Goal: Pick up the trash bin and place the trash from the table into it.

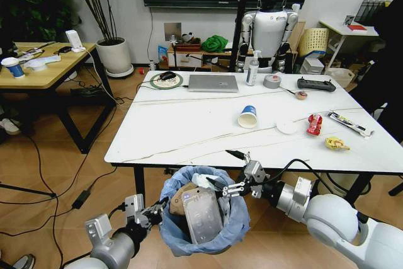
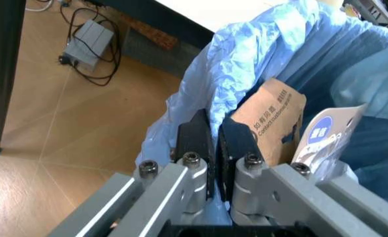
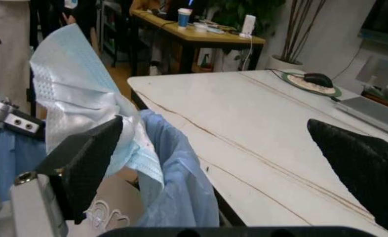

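Below the near edge of the table (image 1: pixel 189 124), the trash bin (image 1: pixel 203 215) hangs off the floor, its blue bag rim pinched between the closed fingers of the left gripper (image 1: pixel 153 211). Cardboard (image 2: pixel 270 120) and a clear wrapper (image 1: pixel 203 214) already stand up out of it.

The right gripper (image 1: pixel 232 171) hovers over the bin's far rim with its fingers spread wide; a pale blue face mask (image 3: pixel 89 98) drapes against one finger, and I cannot tell whether it is free to drop.

Risks, as I judge them:
- The left grip is on thin bag film; it could slip or tear under the load, and the bin would tilt or fall.
- The mask may cling to the finger and ride back out.
- The tall cardboard and wrapper crowd the opening, so later pieces could bounce off.

Litter is left toward the right side of the tabletop: a paper cup (image 1: pixel 247 116) near the middle, a white lid (image 1: pixel 288 126), a red wrapper (image 1: pixel 314 124) and a yellow wrapper (image 1: pixel 337 143) close to the near right edge. The bin sits tight against the near edge, so room to lift is slim; the floor on the left is open.
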You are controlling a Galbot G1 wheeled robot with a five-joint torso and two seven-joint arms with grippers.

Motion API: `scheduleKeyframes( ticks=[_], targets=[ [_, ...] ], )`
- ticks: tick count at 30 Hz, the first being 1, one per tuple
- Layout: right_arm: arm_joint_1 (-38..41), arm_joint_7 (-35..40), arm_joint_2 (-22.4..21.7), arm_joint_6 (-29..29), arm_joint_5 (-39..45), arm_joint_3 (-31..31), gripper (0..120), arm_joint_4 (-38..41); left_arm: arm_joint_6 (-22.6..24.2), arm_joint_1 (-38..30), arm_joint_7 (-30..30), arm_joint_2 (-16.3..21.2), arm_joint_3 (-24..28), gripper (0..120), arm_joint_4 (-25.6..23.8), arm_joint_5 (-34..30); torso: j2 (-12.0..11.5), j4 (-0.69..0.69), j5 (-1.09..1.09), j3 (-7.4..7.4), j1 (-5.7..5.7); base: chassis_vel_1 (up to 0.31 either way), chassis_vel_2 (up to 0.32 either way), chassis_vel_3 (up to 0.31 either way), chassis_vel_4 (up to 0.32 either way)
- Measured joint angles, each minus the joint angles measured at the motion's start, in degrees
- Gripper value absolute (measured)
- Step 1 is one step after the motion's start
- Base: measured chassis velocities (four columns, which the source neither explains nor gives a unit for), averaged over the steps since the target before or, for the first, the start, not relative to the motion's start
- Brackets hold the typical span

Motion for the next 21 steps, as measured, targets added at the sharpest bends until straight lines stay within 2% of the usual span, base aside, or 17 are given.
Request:
scheduleKeyframes(
  ticks=[17,21],
  targets=[
    [0.8,0.3,2.0,0.7,-0.1,1.9,100,-2.0,0.0,-0.5,0.3,0.4,-0.1,0,0.5,0.4,0.0,0.0,0.0,0.0,0.0,0.0,0.0,0.0,0.0],
    [2.2,6.1,3.7,-1.6,4.1,2.2,100,-2.5,0.0,-0.4,0.3,0.5,-0.2,0,0.5,0.3,0.0,0.0,0.0,0.0,0.0,0.0,0.0,0.0,0.0]
  ],
)
